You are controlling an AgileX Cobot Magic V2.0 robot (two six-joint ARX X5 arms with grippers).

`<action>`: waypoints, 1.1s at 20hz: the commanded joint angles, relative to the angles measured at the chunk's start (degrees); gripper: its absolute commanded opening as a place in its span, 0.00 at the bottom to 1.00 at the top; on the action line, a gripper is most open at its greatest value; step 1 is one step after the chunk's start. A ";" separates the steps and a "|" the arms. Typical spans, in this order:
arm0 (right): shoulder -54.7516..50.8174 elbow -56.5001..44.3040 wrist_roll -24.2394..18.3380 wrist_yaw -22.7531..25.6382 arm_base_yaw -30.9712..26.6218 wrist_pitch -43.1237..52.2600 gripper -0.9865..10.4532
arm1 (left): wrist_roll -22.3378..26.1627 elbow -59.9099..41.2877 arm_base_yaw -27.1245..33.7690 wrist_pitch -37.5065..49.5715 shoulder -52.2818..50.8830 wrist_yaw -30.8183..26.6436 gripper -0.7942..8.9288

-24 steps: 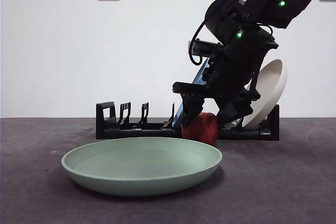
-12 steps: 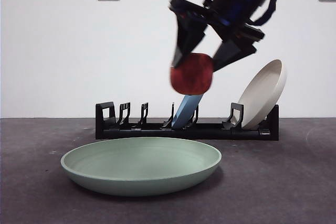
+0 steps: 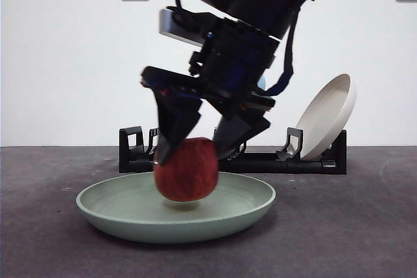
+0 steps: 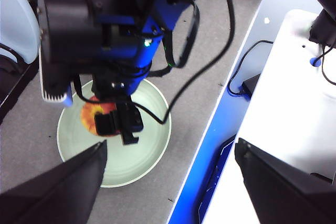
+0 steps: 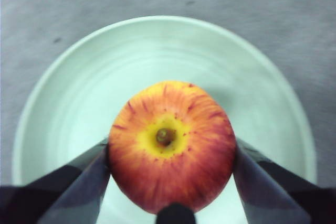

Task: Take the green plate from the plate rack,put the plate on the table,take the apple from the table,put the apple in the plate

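So the table [image 3: 365,226] is dark grey and rough, and sitting flat on it up front is the green plate [image 3: 117,209], already out of the plate rack [image 3: 313,161]. The rack runs along the back and holds a beige plate [image 3: 329,118] leaning at one end.

The right gripper [image 3: 192,154] comes down from above over the plate, jaws clamped on either side of the apple [image 3: 187,170]. From the right wrist view the apple [image 5: 170,145] sits stem-up, pretty much over the middle of the green plate [image 5: 79,77]. In the front view there's a small shadow under it, so I'd say it's hanging just above the plate floor, not resting yet.

The left gripper [image 4: 168,182] is parked high and well off to the side, jaws wide apart, holding nothing, just looking down at the whole thing.

My read: we're on the last step, apple into plate. Next move calls for a short drop until it touches, then letting go gently so the apple doesn't roll toward the rim.
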 commanded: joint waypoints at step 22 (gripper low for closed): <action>-3.15 -0.35 1.20 0.11 1.33 -3.54 0.64 | -0.79 -0.17 0.11 0.07 0.02 -0.07 0.50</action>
